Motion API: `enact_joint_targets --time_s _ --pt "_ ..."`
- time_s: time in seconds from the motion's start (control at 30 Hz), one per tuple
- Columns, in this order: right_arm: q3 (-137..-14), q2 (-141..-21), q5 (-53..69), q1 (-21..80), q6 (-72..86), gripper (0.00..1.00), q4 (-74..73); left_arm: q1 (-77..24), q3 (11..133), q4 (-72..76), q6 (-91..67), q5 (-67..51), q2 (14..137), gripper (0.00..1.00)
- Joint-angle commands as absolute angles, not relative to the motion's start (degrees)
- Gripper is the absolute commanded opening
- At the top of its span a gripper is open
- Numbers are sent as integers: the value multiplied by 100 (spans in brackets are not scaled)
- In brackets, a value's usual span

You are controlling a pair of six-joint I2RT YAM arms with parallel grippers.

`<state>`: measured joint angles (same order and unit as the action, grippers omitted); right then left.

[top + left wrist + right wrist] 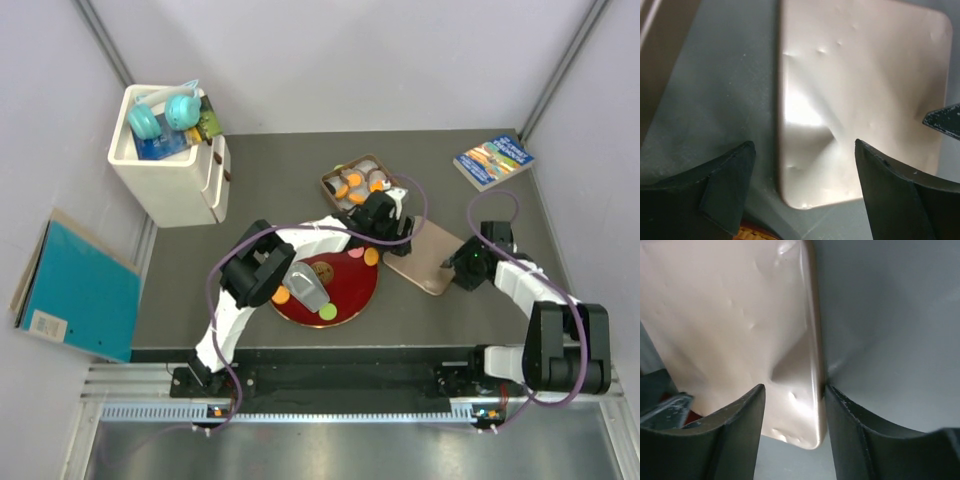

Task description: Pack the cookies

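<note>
Several orange cookies lie in a small brown tin at the back centre. On the red plate lie an orange cookie, a green one and another orange one. The rose-gold lid lies flat to the right of the plate. My left gripper is open above the lid's left corner. My right gripper is open and straddles the lid's right edge; one finger touches that edge.
A grey tool lies on the plate. A white bin with teal headphones stands at the back left. A book lies at the back right. A teal folder lies off the table's left side.
</note>
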<state>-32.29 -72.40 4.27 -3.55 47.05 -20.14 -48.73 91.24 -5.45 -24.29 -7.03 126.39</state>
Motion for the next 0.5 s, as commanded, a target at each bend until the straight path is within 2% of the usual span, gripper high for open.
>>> enact_joint_targets --time_s 0.0,0.17,0.33,0.47 --pt "-3120 -7698 834 -413 4526 50 -1714 -4939 9404 -896 -2268 -773 12849 79" --pt "-3015 -7743 1343 -413 4500 42 -1337 -4939 9448 -932 -2197 -1028 12937 63" --pt "-2927 -7419 1661 -413 4518 34 -941 -4948 9431 -897 -2241 -1178 12973 38" --pt "-2936 -7164 1880 -404 4483 33 -826 -4939 9422 -791 -2311 -1327 12990 31"
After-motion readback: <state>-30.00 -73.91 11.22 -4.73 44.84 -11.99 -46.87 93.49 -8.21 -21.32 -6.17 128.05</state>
